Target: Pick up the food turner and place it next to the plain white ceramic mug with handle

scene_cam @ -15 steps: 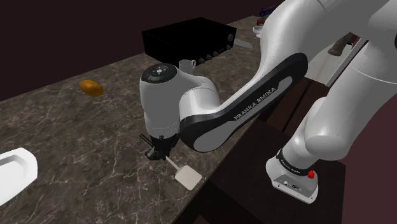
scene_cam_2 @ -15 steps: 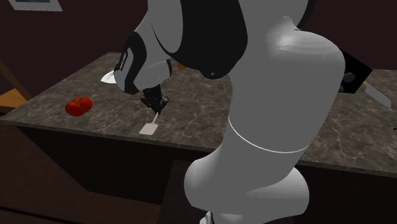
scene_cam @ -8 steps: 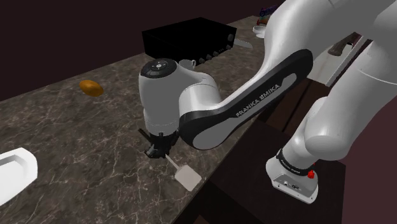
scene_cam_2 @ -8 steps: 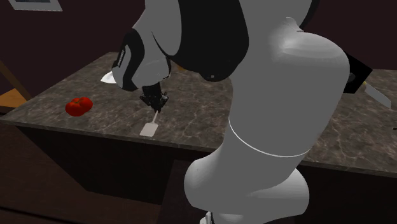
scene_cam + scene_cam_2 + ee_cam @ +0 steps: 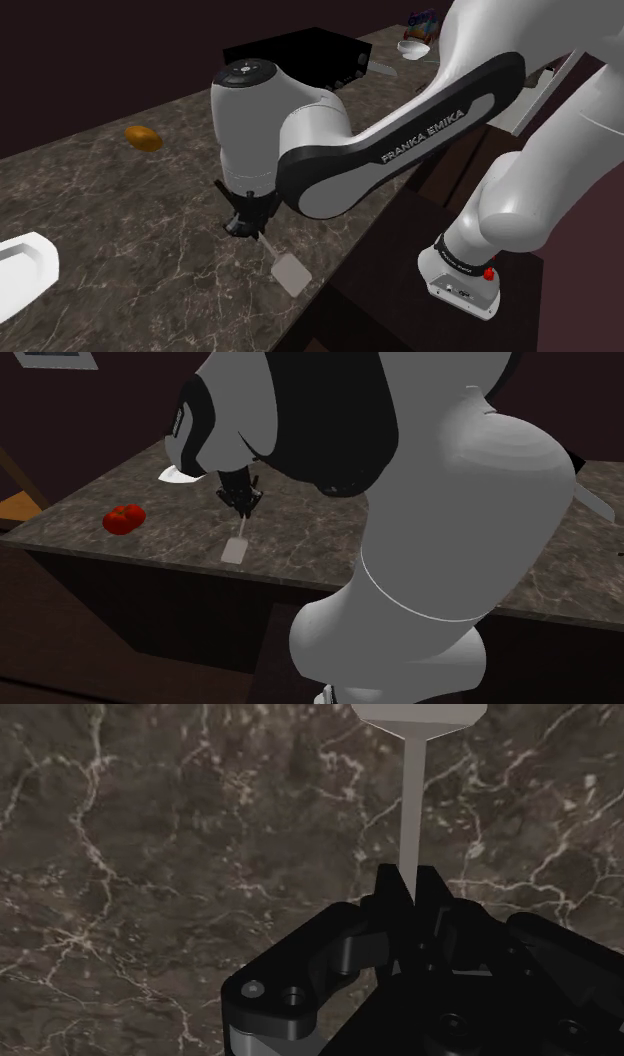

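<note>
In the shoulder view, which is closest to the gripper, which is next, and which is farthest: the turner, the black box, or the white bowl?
1. The turner, clasped in the gripper.
2. The black box, farther back, top middle.
3. The white bowl, beyond the box, top right.

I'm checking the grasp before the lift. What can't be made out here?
Turner blade: cut off by the wrist view's edge.
Gripper fingertips: too small and dark in the shoulder view.
White dish: cut by the shoulder view's left edge.
Counter middle: behind the arm in the second exterior view.
</note>
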Tool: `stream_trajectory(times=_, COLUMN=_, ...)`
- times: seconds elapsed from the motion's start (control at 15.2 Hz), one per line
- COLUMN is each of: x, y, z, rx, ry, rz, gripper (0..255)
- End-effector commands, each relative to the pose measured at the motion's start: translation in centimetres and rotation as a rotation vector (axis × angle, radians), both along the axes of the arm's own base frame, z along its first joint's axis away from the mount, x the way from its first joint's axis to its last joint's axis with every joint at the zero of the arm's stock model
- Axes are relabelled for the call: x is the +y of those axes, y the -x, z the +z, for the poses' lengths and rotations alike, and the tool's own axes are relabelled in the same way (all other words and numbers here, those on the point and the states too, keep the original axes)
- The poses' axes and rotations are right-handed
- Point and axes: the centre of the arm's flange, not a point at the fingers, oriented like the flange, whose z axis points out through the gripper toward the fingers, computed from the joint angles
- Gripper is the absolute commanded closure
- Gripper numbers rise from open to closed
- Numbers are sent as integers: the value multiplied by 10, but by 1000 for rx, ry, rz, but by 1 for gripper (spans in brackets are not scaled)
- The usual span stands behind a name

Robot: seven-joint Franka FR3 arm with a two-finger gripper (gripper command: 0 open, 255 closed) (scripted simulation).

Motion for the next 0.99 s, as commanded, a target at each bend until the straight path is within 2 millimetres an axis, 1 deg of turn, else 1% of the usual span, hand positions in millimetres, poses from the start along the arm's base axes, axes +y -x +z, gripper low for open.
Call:
stream_trajectory(times=0.0, x=0, y=1, z=11, rx=0, ry=0, rz=0, gripper=255)
stream_trajectory(times=0.92, x=0, y=1, z=85, rx=0, ry=0, rz=0, gripper=255)
